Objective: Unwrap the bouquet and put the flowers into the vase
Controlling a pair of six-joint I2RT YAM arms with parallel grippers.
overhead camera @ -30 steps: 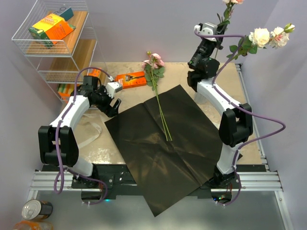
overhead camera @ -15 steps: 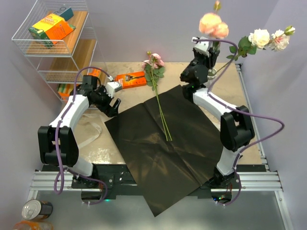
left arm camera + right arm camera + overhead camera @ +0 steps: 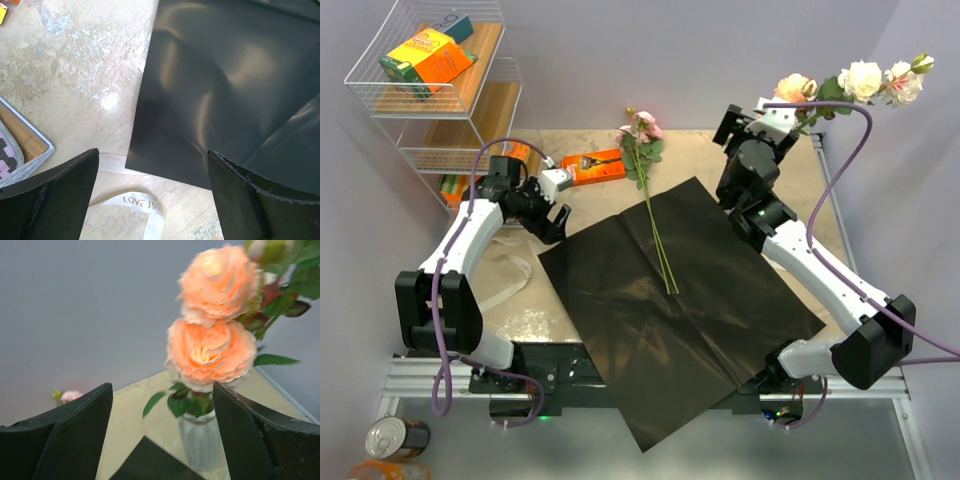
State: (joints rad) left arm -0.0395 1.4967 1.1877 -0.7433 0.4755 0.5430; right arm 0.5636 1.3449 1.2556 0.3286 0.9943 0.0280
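Desk (image 3: 690, 160) inspected from above. Black wrapping paper (image 3: 670, 310) lies opened flat from centre toward 6 o'clock, overhanging the near edge. Two pink flowers lie on it, stems at centre, blooms off the sheet toward 12 o'clock. White ribbed vase (image 3: 200, 442) stands at the 2 o'clock corner and holds two peach roses (image 3: 212, 352); white blooms (image 3: 865, 75) show just beside them, their stems hidden. Right pincer (image 3: 161, 390) faces the vase, fingers spread wide, nothing gripped. Left pincer (image 3: 154, 155), at 9 o'clock, hangs over the sheet's left corner, likewise wide and empty. A white printed ribbon (image 3: 142, 202) lies on the desk beneath it. An orange box (image 3: 592, 165) sits at 11 o'clock.
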